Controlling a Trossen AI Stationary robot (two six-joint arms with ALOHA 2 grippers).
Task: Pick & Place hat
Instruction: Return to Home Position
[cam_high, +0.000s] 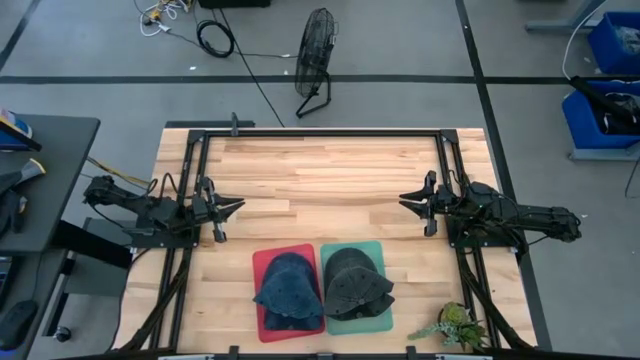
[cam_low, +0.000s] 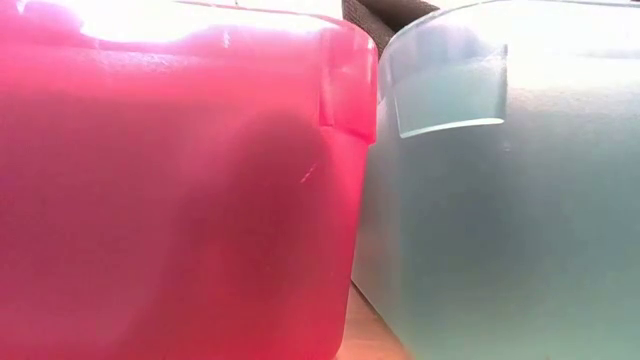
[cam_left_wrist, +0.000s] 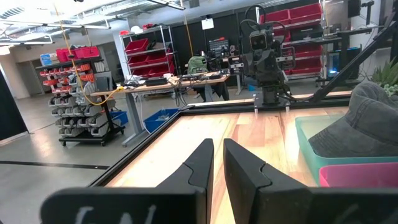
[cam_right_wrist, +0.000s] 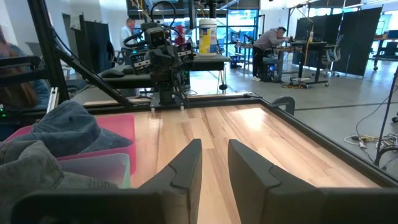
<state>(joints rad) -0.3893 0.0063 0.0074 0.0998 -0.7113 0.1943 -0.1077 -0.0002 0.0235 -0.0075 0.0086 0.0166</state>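
Closest in, my left gripper (cam_left_wrist: 217, 144): fingers drawn nearly together, just a slim slit between them, and nothing in them. Same story on my right gripper (cam_right_wrist: 214, 144), thin gap, empty. Both hang well above the wooden table (cam_high: 330, 170), the left one by the left rail, the right one by the right rail. Their tips point at each other across the bare boards, well apart.

Next out, between my two arms at the table's front edge, there's the pink bin (cam_high: 262, 258). The blue caps (cam_high: 288, 288) are in it, heaped above its rim. Just beside it on the right sits the green bin (cam_high: 375, 248), piled with dark grey caps (cam_high: 357, 280). The low camera is right up against this pair and sees only pink wall and green wall side by side. Off at the front right corner, a small plant (cam_high: 455, 325).

Farther on, past the table's far edge, a fan (cam_high: 315, 60) stands on the grey floor. And way out in the room, my left wrist camera catches shelves (cam_left_wrist: 74, 81) stacked with red boxes. My right one catches a person (cam_right_wrist: 270, 43) bent over a desk.
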